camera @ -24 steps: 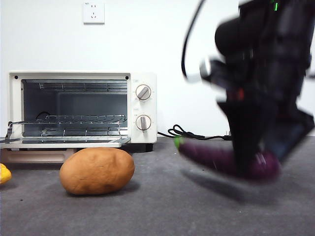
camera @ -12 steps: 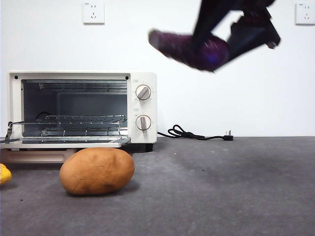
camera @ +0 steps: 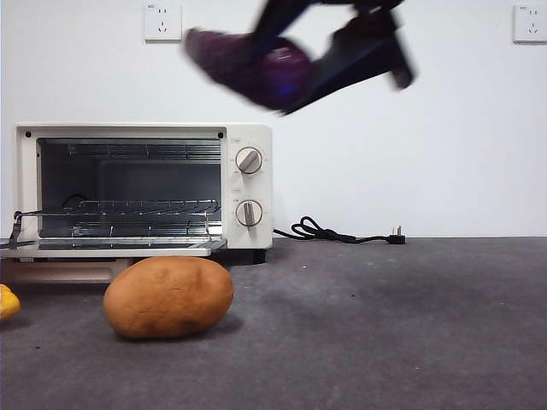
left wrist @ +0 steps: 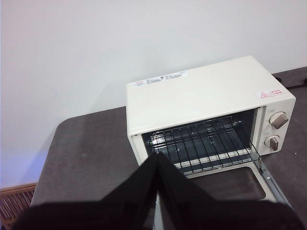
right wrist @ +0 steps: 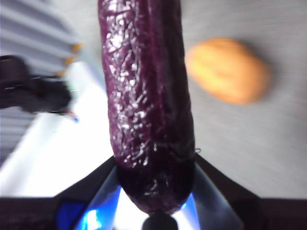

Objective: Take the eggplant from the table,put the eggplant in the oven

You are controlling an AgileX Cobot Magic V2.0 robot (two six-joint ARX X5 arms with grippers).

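Observation:
The glossy dark-purple eggplant (camera: 248,68) hangs high in the air, above the oven's knob end, with my right gripper (camera: 295,77) shut on it. In the right wrist view the eggplant (right wrist: 146,100) fills the middle between the two jaws, my right gripper (right wrist: 156,184) clamping its thick end. The cream-white oven (camera: 248,137) stands at the back left with its door down and the wire rack (camera: 120,209) showing. My left gripper (left wrist: 156,165) hovers above and in front of the oven (left wrist: 201,93), jaws pressed together and holding nothing.
A brown potato (camera: 168,296) lies on the dark grey table (camera: 385,342) in front of the oven; the same potato (right wrist: 226,70) shows below the eggplant. A yellow object (camera: 7,301) sits at the left edge. A black power cord (camera: 338,233) lies by the wall.
My right gripper lifted the eggplant off the table at the right and carried it up and leftward, now over the oven's right end.

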